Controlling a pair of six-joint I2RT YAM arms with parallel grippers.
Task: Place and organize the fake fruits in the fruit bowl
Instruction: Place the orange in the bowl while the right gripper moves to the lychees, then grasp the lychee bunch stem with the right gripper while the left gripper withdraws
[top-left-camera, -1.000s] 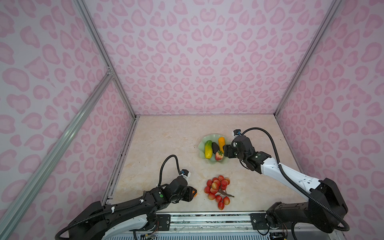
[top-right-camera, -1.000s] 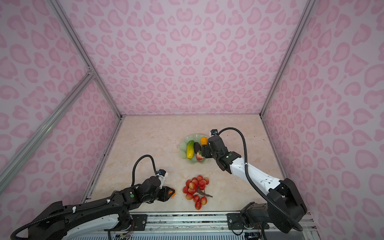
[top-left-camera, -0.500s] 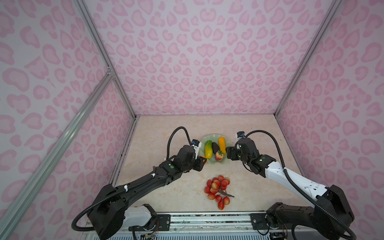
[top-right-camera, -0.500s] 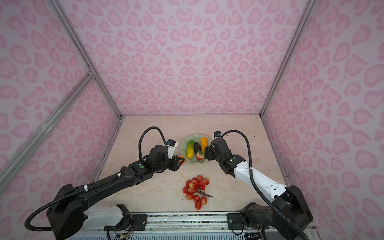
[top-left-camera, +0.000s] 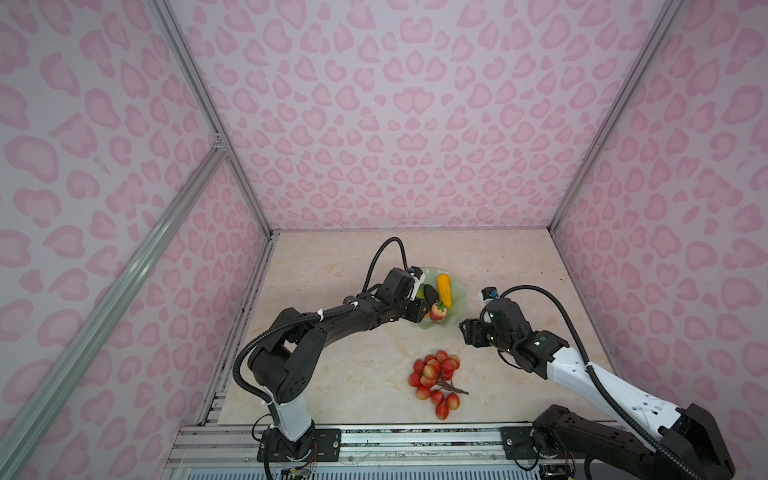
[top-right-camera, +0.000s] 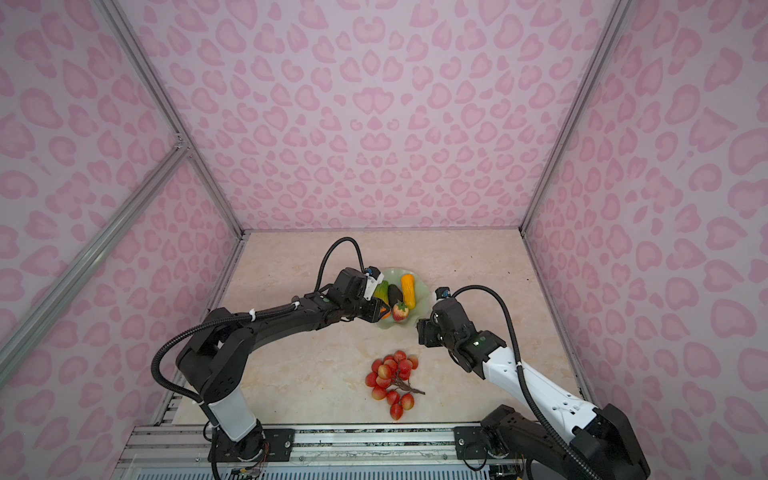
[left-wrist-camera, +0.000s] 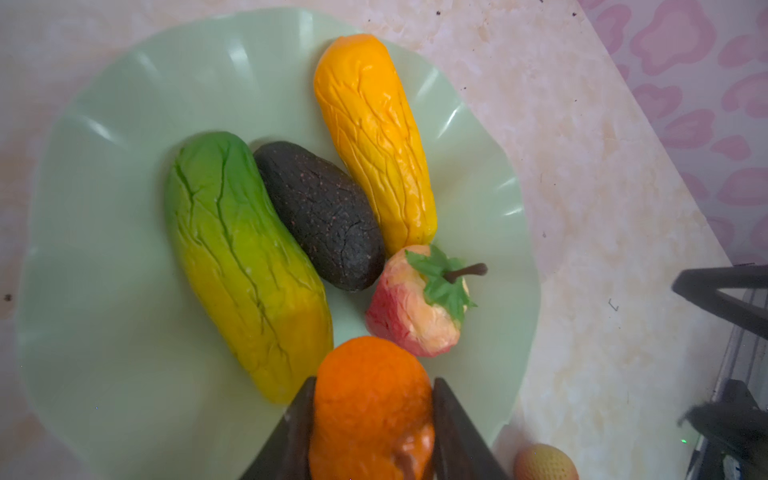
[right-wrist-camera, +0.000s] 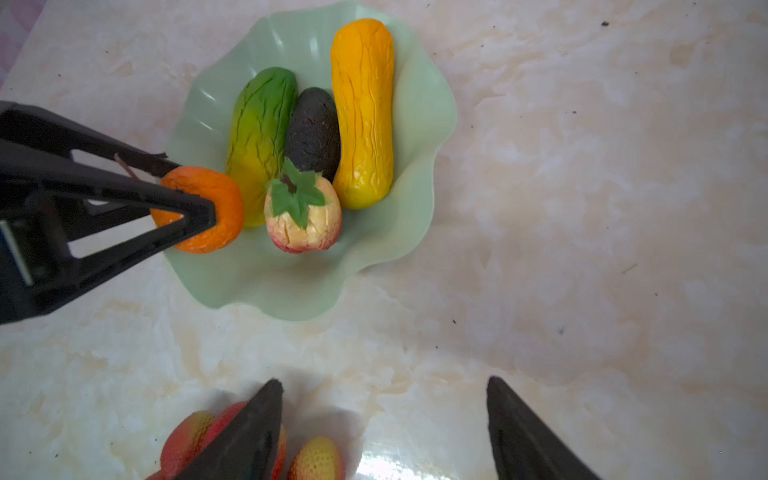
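A pale marbled tabletop (top-left-camera: 340, 365) fills the floor of the cell, glossy, with small dark specks. Pink walls (top-left-camera: 395, 124) printed with darker pink blotches rise from the tabletop's far edge and both sides. Aluminium struts (top-left-camera: 199, 104) run up the wall corners. A metal rail (top-left-camera: 415, 440) runs along the tabletop's near edge.

One bowl (right-wrist-camera: 415, 124) is seen, and six fruits can be counted all up. Four are sat in the bowl: one green-yellow fruit (right-wrist-camera: 259, 141), one avocado (right-wrist-camera: 313, 124), one yellow-orange fruit (right-wrist-camera: 363, 112) and one strawberry (right-wrist-camera: 303, 220). One orange (right-wrist-camera: 208, 208) is counted too, plus one berry bunch (top-left-camera: 434, 380), with roughly a dozen berries on it. Two arms are visible.
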